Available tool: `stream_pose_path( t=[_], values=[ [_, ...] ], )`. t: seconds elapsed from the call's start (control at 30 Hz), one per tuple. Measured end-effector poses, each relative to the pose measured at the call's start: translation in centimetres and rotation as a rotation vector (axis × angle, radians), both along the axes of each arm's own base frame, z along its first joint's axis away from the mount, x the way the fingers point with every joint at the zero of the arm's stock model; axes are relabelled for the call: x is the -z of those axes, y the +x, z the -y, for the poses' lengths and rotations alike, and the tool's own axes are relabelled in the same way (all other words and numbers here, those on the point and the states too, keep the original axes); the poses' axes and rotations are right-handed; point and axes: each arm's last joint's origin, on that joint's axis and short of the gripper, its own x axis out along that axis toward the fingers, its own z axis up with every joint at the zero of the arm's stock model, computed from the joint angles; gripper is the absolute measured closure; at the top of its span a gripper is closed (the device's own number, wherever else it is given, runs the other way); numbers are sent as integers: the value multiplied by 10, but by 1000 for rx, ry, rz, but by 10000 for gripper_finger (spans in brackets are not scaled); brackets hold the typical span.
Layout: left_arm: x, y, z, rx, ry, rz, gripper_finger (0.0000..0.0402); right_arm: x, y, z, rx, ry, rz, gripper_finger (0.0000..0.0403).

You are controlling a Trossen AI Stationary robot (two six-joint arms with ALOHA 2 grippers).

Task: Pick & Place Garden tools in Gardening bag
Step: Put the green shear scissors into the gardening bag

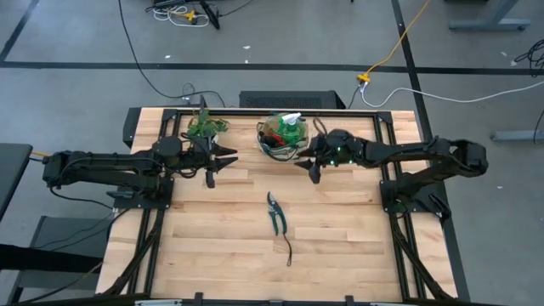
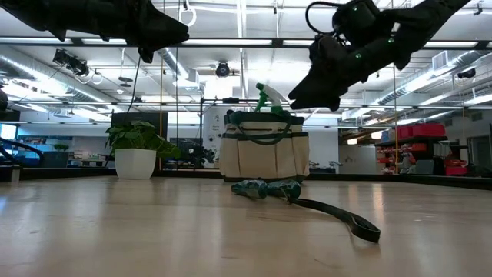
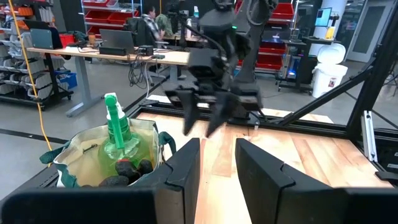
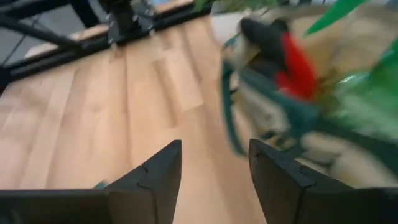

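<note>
The soft beige canvas gardening bag point(image 1: 280, 136) stands at the back of the wooden bench point(image 1: 340, 246), already holding the green plastic spray bottle point(image 1: 291, 126), black gloves point(image 3: 127, 169) and red-headed tool point(image 4: 295, 68). The pruning shears point(image 1: 276, 212) lie flat mid-bench, apparently next. The right gripper point(image 1: 311, 167) hovers beside the bag, jaws apart and empty; the left gripper point(image 1: 218, 165) likewise, near the potted plant point(image 1: 206, 127).

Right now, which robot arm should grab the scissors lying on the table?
Probably the right. The shears lie alone mid-table. The right gripper hangs open beside the bag, slightly nearer them. The left gripper, also open, sits farther off, near the plant.
</note>
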Motion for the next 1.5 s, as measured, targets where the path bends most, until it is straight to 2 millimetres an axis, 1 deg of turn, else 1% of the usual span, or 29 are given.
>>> stream_pose_path(
  t=[0.23, 0.47, 0.6, 0.7, 0.83, 1.0, 1.1, 1.27, 1.5],
  values=[
    [0, 0, 0, 0, 0, 0, 294, 7, 4, -41, -21, 51, -79, 217],
    [0, 0, 0, 1, 0, 0, 294, 8, 5, -77, -62, 99, -85, 217],
    [0, 0, 0, 3, -19, 4, 294, 8, 4, -93, -69, 116, -84, 217],
    [0, 0, 2, 54, -50, 8, 294, 8, 3, -104, -82, 116, -84, 217],
    [0, 1, 10, 213, -57, 4, 294, 7, 2, -112, -80, 111, -80, 217],
    [2, 5, 27, 313, -27, -11, 294, 4, 3, -115, -79, 114, -42, 217],
    [11, 11, 40, 341, 1, -65, 294, 3, 4, -115, -82, 111, -23, 217],
    [28, 28, 58, 330, 17, -128, 294, 2, 5, -115, -67, 98, -9, 217],
    [45, 47, 73, 365, -3, -133, 294, 2, 5, -115, -65, 93, -8, 217]
  ],
)
